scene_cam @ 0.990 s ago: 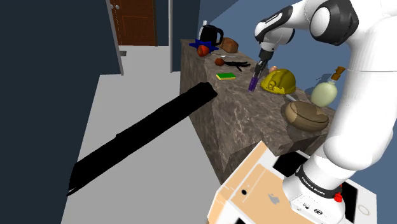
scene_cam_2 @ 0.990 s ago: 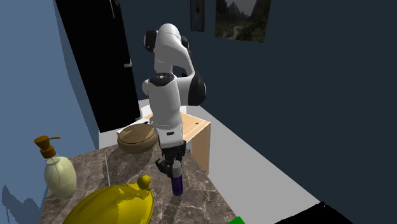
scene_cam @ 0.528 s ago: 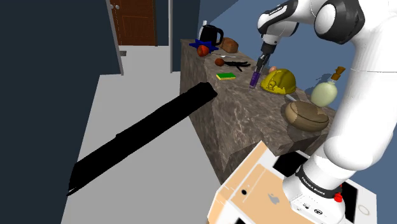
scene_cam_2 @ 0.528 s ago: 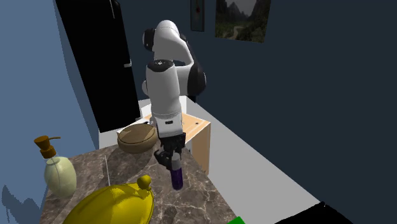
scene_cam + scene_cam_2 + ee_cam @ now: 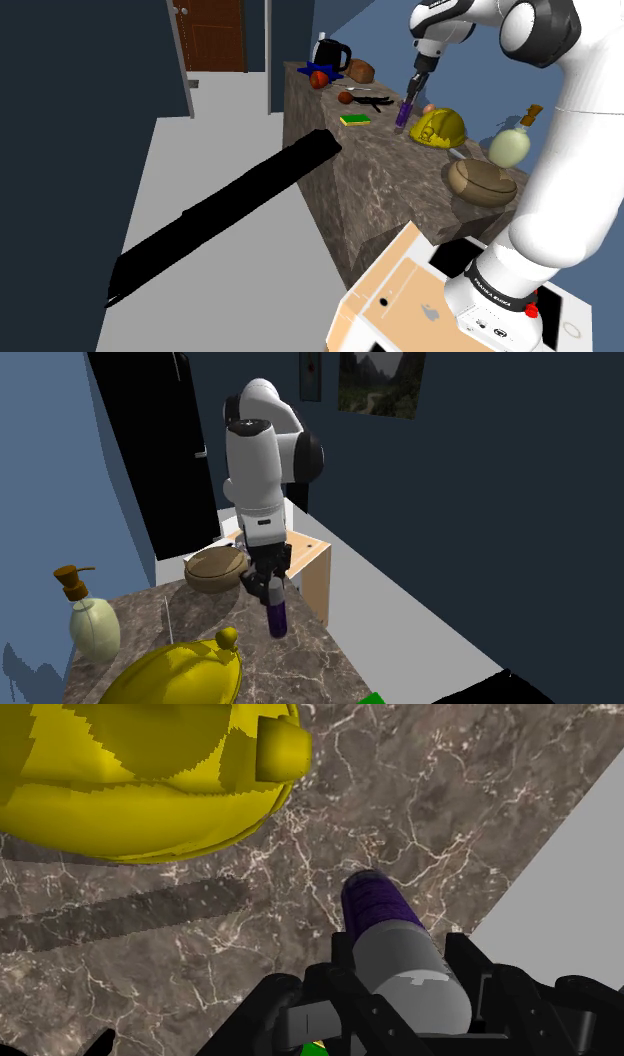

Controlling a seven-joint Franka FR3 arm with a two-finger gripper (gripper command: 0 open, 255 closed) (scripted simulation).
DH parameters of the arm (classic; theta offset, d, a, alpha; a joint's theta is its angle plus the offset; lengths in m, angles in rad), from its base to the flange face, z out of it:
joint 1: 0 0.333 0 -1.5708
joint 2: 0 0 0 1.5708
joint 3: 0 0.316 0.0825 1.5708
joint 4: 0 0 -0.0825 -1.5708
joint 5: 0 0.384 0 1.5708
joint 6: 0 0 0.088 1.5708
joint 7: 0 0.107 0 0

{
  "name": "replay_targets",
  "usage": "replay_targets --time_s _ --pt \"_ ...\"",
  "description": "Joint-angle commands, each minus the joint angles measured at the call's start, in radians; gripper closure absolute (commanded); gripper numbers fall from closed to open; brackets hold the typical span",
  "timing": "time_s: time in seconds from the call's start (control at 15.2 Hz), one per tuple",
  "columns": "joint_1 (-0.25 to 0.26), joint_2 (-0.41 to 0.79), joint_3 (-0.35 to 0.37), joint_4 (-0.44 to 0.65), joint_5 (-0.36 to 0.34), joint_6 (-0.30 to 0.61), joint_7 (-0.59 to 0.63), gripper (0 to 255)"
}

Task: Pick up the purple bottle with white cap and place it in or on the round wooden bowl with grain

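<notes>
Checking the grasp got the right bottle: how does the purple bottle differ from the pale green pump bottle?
The purple bottle is a slim cylinder, the pump bottle round-bellied. The purple bottle hangs in the gripper above the countertop; the pump bottle stands on it. The purple bottle's cap is grey, the pump bottle's pump brown.

Bare bench (image 5: 200, 612) lies open mid-frame in the second exterior view, between the yellow helmet (image 5: 180, 674) at lower left and the wooden bowl (image 5: 213, 570) above. A pump bottle (image 5: 93, 627) stands at left.
</notes>
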Motion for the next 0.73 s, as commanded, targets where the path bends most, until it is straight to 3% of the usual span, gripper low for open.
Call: replay_targets --time_s 0.0,0.66 --pt "0.0 -0.006 -0.002 0.017 -0.005 -0.022 0.003 255" --pt "-0.01 -0.014 -0.009 0.143 -0.014 -0.153 0.015 255"
